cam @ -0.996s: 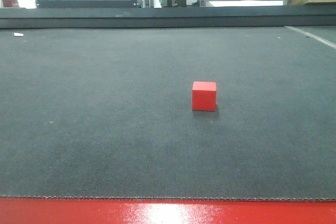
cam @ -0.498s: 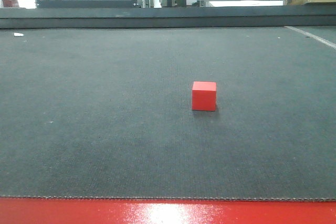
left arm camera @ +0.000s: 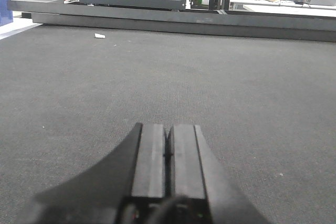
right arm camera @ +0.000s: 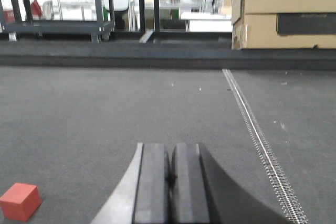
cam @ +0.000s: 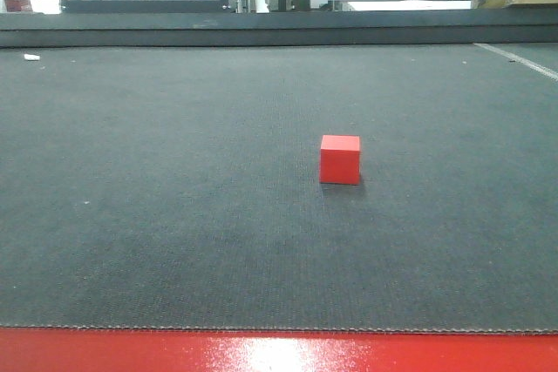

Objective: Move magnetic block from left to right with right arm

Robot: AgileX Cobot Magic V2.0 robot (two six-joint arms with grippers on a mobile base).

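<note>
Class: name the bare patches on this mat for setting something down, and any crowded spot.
Nearly all the grey mat is bare: the wide stretch left of the red block, the stretch right of it up to the pale line, and the strip between block and red edge. Nowhere is crowded.

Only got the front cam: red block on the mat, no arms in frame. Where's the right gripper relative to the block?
Observer: The right wrist view shows the magnetic block off to the left of the right gripper, apart from it and not touching.
Operator: Jaws open for the pick?
Observer: No. In that same view its jaws are pressed together with nothing between them.
</note>
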